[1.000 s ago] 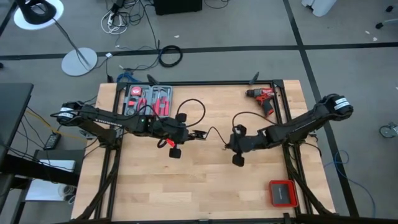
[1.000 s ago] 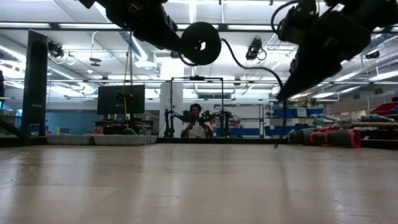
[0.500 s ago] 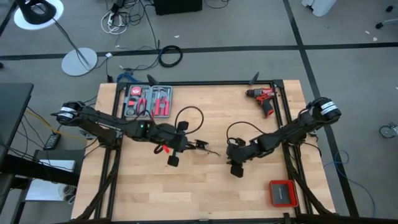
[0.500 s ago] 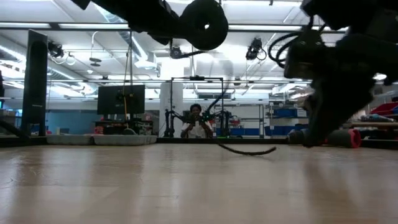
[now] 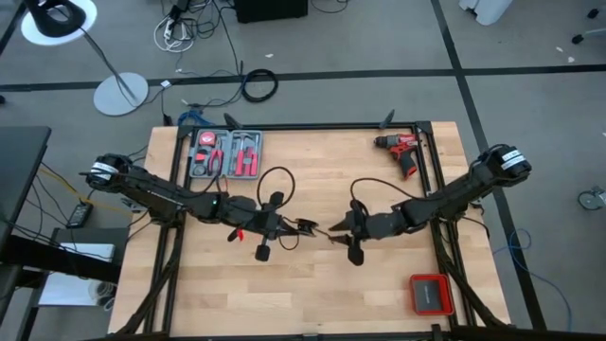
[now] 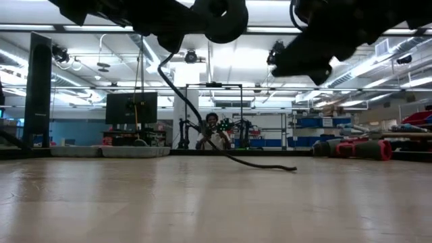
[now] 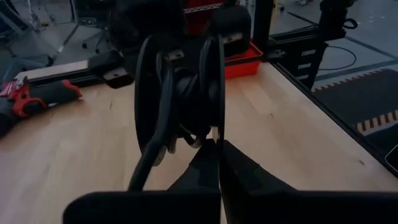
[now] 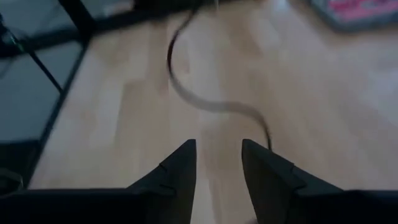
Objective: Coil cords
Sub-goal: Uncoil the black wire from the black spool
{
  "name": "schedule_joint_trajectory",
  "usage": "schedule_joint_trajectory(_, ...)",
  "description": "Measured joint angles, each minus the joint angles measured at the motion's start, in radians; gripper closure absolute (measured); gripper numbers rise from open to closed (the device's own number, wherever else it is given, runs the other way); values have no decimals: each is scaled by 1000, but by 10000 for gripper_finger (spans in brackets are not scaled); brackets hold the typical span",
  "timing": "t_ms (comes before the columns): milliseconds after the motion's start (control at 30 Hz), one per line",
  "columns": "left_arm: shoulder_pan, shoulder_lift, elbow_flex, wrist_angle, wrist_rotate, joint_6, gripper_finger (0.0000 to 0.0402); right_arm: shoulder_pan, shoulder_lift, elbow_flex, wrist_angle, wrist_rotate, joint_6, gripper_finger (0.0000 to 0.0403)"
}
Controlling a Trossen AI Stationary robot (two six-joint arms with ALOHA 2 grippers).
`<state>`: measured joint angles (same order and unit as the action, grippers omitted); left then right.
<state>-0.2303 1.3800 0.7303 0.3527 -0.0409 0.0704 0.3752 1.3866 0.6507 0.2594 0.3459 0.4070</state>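
One cord — left gripper pinched shut on it; right gripper wide open, empty.

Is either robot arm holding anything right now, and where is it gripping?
The left gripper pinches the thin black cord beside its loops; the right gripper is open and empty.

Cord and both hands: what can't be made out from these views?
- Cord: low view shows its tail hanging from the left gripper; the upper run disappears behind the arms at the top edge.
- Cord in the high view: too thin to trace between the hands.
- Left hand: left wrist view is filled by wound cord, so the exact grip point is hidden.
- Right hand: open; the cord beyond is motion-blurred, its end unclear.
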Motion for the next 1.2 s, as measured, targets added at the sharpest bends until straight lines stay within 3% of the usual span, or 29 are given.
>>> schedule_joint_trajectory(267,-14,0,0,-19,-33,-43,401,-32,-6,0,36,-30,-37,275)
schedule_joint_trajectory(533,-13,0,-1,-17,-19,-79,401,-65,3,0,65,11,-127,275)
schedule_joint_trajectory(967,46,0,0,134,212,-141,401,-285,28,-6,118,-308,-175,275)
schedule_joint_trajectory(1200,81,0,2,198,246,-140,401,-289,178,-29,284,-413,-141,275)
